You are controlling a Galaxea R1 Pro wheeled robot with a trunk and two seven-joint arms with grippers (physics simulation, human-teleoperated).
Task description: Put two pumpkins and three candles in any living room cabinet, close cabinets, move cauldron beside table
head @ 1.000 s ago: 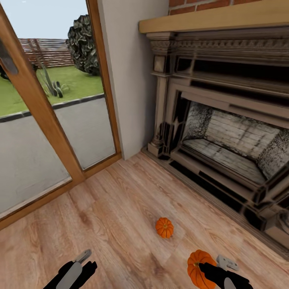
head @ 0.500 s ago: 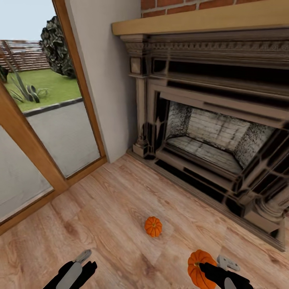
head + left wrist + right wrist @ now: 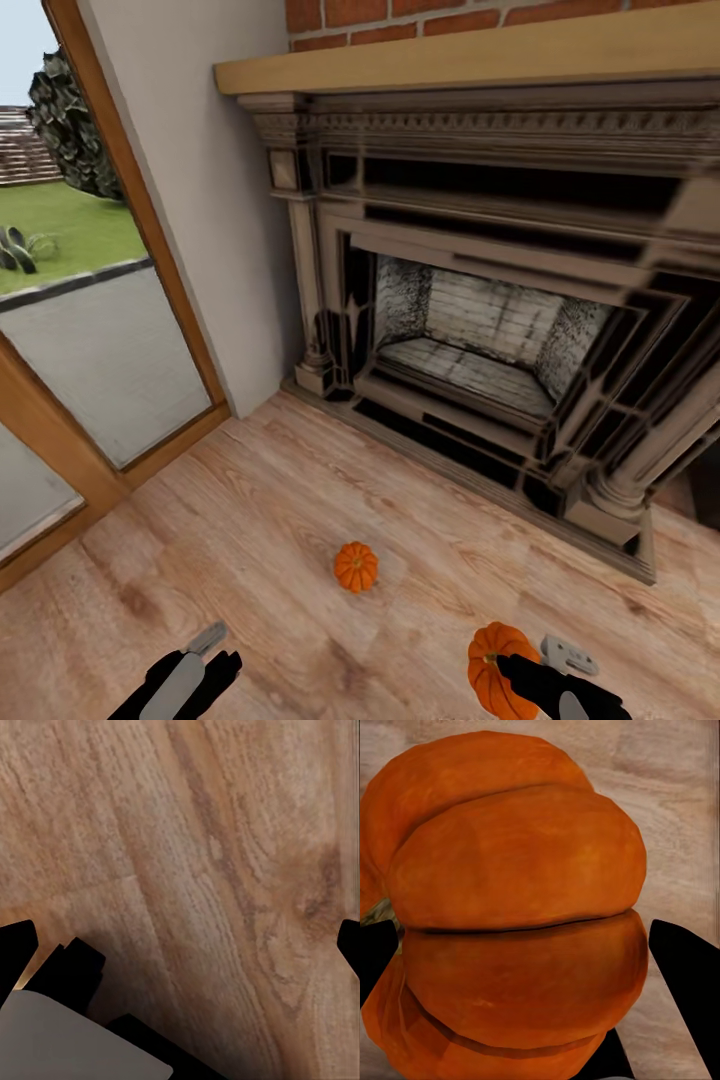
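Wooden flooring (image 3: 250,520) before the fireplace (image 3: 480,330) carries one pumpkin (image 3: 356,566) – the held pumpkin (image 3: 497,668) sits pinched in the right gripper (image 3: 520,672), left gripper (image 3: 200,655) spread and empty – risk: slippage in transit.

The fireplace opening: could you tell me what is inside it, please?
Inside the fireplace only pale brick walls and a bare hearth floor show; no candles or pumpkins. The near-right inner corner is hidden by the surround.

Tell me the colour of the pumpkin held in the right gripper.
Bright orange pumpkin, with ribbed segments; clearest in the right wrist view.
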